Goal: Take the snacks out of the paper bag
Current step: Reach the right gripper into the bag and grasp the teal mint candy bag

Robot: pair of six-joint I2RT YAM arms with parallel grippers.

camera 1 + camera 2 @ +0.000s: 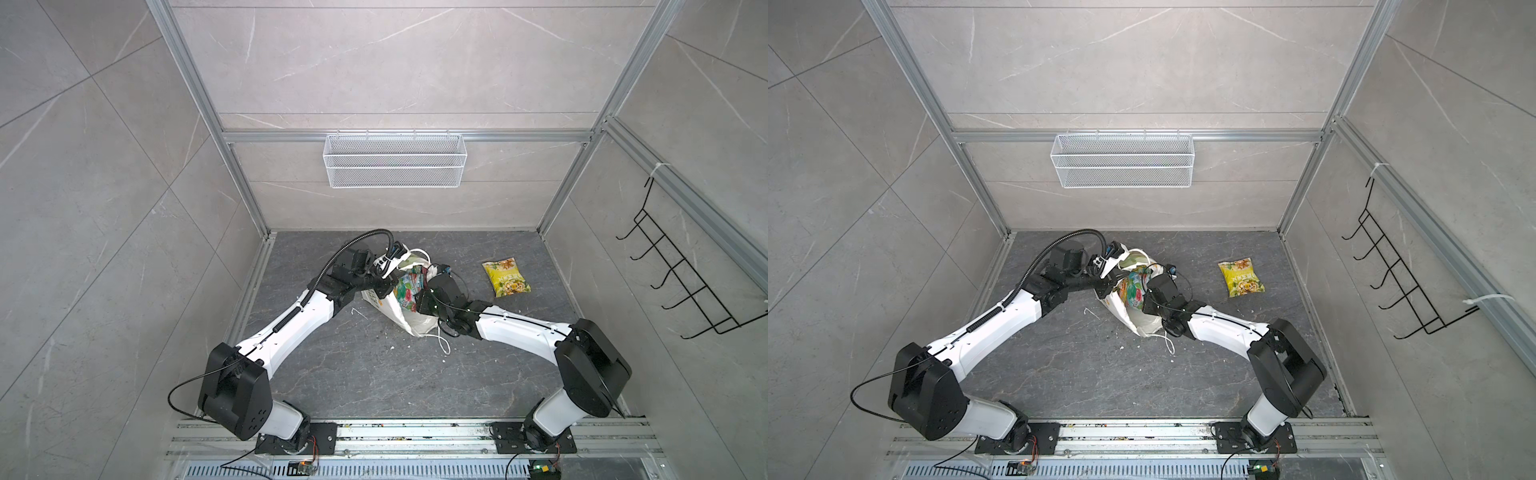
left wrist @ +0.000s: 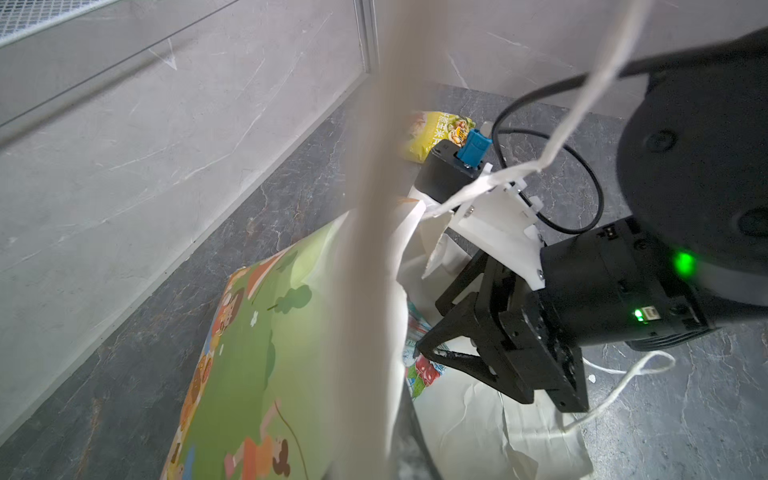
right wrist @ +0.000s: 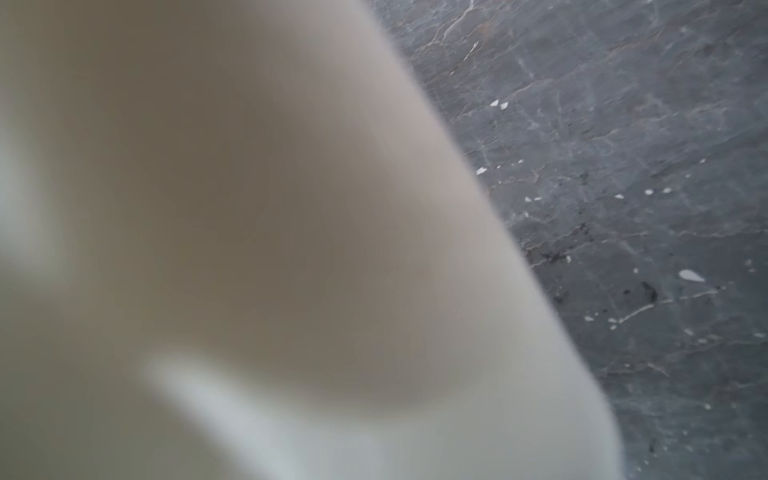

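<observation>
The white paper bag (image 1: pixel 419 324) (image 1: pixel 1142 324) lies on its side mid-floor, mouth towards the front. My left gripper (image 1: pixel 390 272) is shut on its raised rim; in the left wrist view the bag's green printed side (image 2: pixel 266 353) and blurred paper hide my own jaws. My right gripper (image 2: pixel 428 324) is at the bag's mouth, fingers apart, with nothing seen between them, just above colourful snacks (image 1: pixel 409 291) (image 2: pixel 424 370) inside. One yellow snack packet (image 1: pixel 506 277) (image 1: pixel 1241 277) (image 2: pixel 432 129) lies on the floor to the right. Blurred white bag paper (image 3: pixel 249 208) fills most of the right wrist view.
A white mesh basket (image 1: pixel 395 160) hangs on the back wall. A black wire hook rack (image 1: pixel 681 270) is fixed to the right wall. The bag's loose cord handle (image 1: pixel 442 343) trails on the dark stone floor (image 1: pixel 374 374), which has white specks.
</observation>
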